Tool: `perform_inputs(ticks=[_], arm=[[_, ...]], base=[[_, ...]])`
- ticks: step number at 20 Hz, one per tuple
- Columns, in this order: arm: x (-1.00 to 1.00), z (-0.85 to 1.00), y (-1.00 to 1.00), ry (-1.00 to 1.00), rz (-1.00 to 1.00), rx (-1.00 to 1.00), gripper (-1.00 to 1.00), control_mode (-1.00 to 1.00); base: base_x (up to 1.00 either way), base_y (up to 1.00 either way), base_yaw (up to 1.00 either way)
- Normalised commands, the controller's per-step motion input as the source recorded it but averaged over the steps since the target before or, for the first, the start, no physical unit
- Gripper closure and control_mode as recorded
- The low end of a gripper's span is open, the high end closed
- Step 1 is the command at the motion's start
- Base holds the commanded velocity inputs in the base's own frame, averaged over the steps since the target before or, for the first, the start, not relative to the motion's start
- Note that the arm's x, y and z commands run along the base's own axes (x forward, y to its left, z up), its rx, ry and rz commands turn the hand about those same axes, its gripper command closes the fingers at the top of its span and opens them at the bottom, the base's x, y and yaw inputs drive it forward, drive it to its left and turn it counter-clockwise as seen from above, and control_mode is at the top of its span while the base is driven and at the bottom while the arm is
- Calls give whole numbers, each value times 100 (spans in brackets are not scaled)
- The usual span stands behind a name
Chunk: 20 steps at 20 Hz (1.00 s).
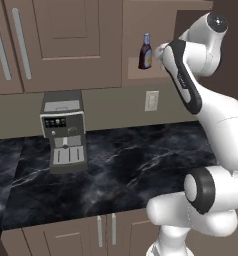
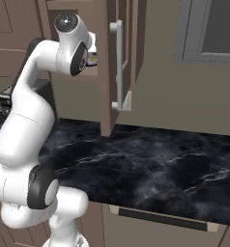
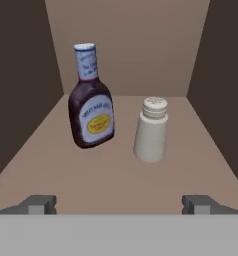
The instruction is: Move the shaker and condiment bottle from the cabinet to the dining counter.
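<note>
A: The claw (image 3: 119,204)?
B: Jaws spread wide, empty, arm reaching up into the cabinet (image 3: 126,45).
A: Bottle and shaker?
B: Condiment bottle (image 3: 90,100) centre-left, shaker (image 3: 151,130) just right, both upright on its shelf.

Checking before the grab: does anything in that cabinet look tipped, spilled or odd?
Nothing stands out. The bottle and the shaker stand upright and apart on the cabinet shelf, with no spill.
</note>
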Motion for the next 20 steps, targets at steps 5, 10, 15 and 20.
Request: perform_inputs(ticks=[5, 10, 15, 20], arm=[[29, -7, -13, 7, 0, 0, -100, -100], [25, -15, -18, 2, 0, 0, -100, -100], [25, -23, -9, 0, 0, -2, -100, -100], [27, -16, 0, 0, -1, -2, -100, -100]], base=[[0, 0, 0], [0, 0, 0], [0, 0, 0], [0, 0, 0]])
